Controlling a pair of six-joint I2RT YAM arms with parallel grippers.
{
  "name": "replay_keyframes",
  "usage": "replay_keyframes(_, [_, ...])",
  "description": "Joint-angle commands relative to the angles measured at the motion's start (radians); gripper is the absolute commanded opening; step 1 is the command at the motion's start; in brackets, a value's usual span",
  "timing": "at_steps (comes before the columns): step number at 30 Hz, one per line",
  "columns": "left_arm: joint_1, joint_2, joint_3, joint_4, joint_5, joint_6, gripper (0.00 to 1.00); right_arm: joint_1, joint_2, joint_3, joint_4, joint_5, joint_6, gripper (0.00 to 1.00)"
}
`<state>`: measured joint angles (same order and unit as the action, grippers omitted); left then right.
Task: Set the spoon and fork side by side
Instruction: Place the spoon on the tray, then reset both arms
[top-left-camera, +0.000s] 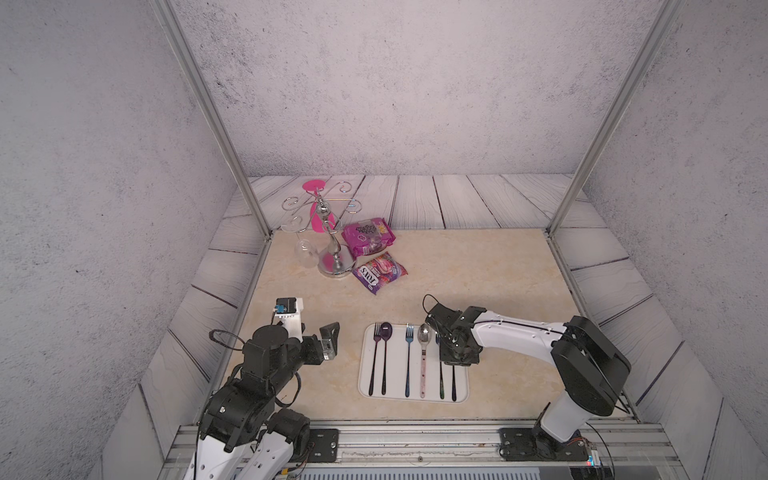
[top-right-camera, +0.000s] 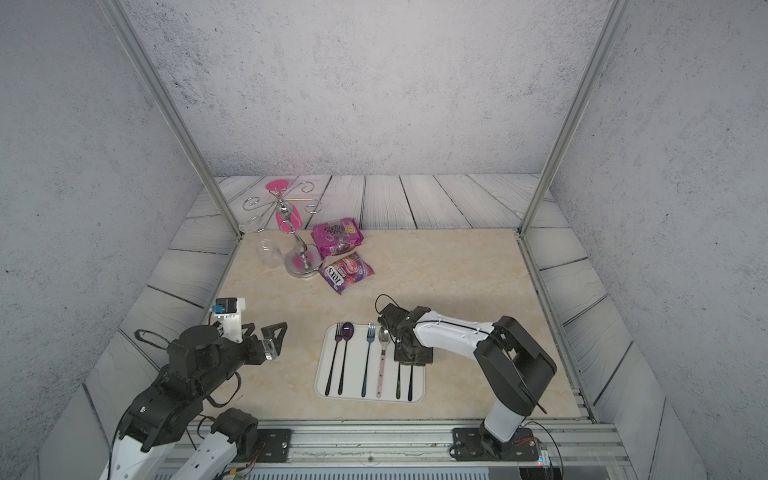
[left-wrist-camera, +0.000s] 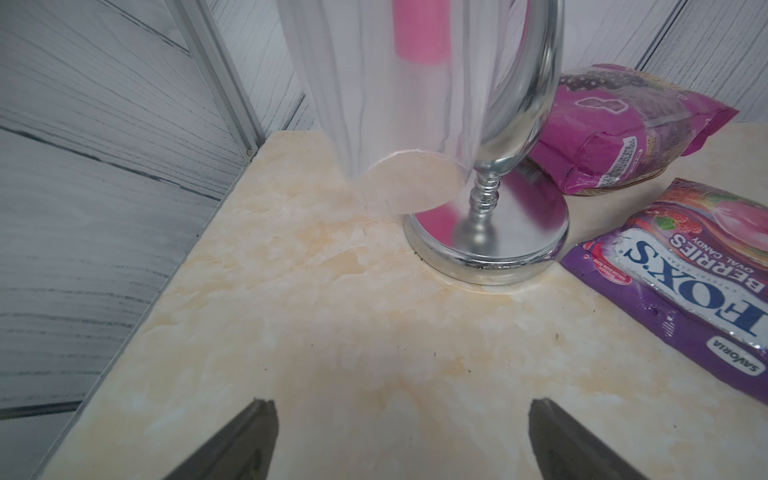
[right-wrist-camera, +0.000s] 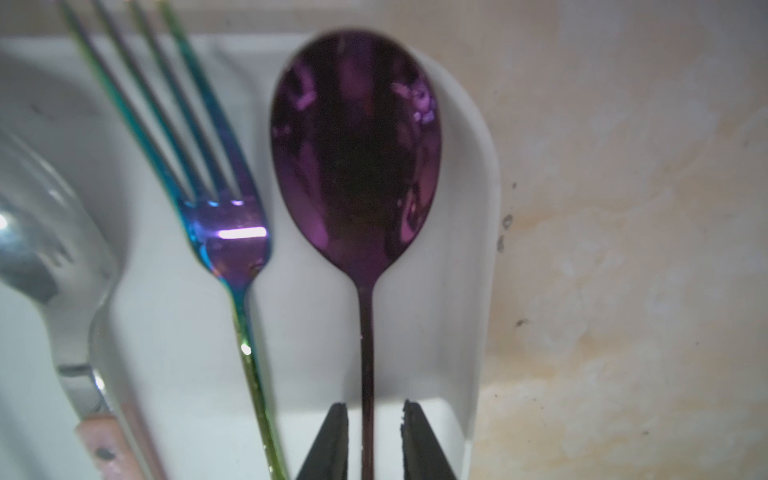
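While our right pincer (right-wrist-camera: 374, 409) straddles the thin handle of the glossy purple metal spoon (right-wrist-camera: 355, 141), jaws slightly apart and not clamped, the spoon lies in the white plastic tray (right-wrist-camera: 471, 199) by its rim, just beside the iridescent rainbow fork (right-wrist-camera: 226, 232). Risk we see: a finger snags the handle on lift-off and skews it into the fork. Left pincer (left-wrist-camera: 401, 405) is apart and empty. Readable text is on the purple candy bag (left-wrist-camera: 685, 282): "FOX'S BERRIES OVAL CANDY", "SAVORIA".

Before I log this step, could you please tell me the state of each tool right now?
Left tool: open, empty.
Right tool: open, straddling the purple spoon handle, not gripping it.
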<state>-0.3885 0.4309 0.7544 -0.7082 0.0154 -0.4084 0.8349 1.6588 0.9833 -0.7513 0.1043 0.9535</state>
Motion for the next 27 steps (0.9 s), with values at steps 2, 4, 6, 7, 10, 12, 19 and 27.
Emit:
replay_keyframes(2, [0.004, -0.009, -0.009, -0.007, 0.006, 0.001, 1.0, 0.007, -0.013, 0.029, -0.032, 0.008, -0.002, 0.26])
replay_keyframes(4, [0.004, -0.007, -0.009, -0.006, 0.006, 0.001, 1.0, 0.007, -0.036, 0.038, -0.037, 0.011, -0.006, 0.26])
replay_keyframes(6, [0.004, -0.003, -0.01, -0.006, 0.006, 0.001, 1.0, 0.007, -0.062, 0.054, -0.049, 0.015, -0.02, 0.26])
replay_keyframes(7, [0.004, -0.001, -0.01, -0.005, 0.006, 0.001, 1.0, 0.007, -0.072, 0.063, -0.063, 0.023, -0.027, 0.26])
replay_keyframes(10, [0.004, 0.014, -0.01, -0.004, 0.005, -0.001, 1.0, 0.007, -0.111, 0.096, -0.11, 0.055, -0.053, 0.27])
replay_keyframes(12, [0.003, 0.026, -0.012, -0.001, -0.002, -0.003, 0.99, 0.005, -0.142, 0.112, -0.144, 0.078, -0.077, 0.29])
replay_keyframes(19, [0.004, 0.069, -0.04, 0.042, -0.055, -0.067, 1.0, -0.064, -0.289, 0.105, -0.19, 0.138, -0.194, 0.38])
replay_keyframes(27, [0.001, 0.217, -0.081, 0.239, -0.302, 0.006, 1.0, -0.441, -0.552, 0.02, 0.031, 0.017, -0.619, 0.98])
